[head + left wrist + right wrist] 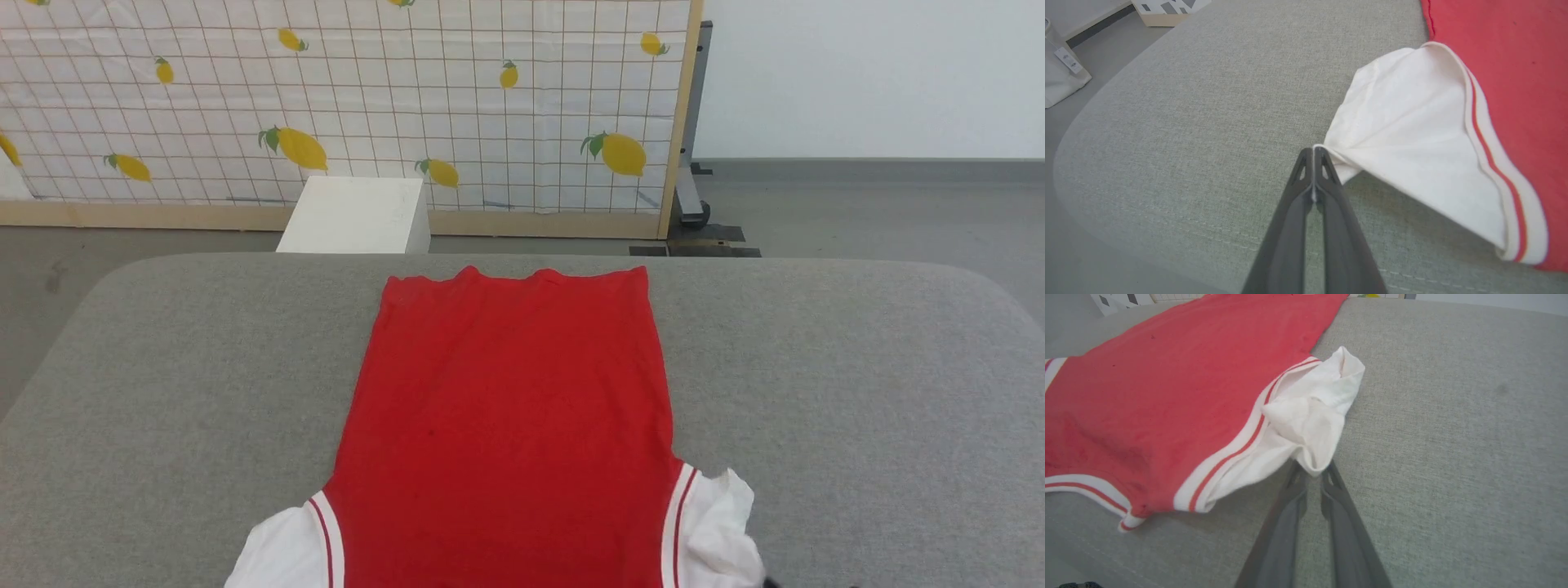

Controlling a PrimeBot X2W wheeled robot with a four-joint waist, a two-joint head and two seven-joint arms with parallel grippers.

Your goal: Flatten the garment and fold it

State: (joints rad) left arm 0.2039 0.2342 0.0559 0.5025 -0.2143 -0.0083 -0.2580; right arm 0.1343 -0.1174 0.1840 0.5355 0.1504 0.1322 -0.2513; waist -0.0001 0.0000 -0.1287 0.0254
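left hand (1314, 150): pressed together, pinching the edge of the white sleeve (1412, 134).
right hand (1313, 478): slightly parted, tips under the crumpled sleeve (1314, 412); grip unclear.
garment (506, 408): red part flat on grey surface (816, 392), ahead between both hands.

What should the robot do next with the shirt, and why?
Probably the grippers should first pull the sleeves out and spread them flat. The red part already lies flat on the table, but the sleeves are still slack and folded over.
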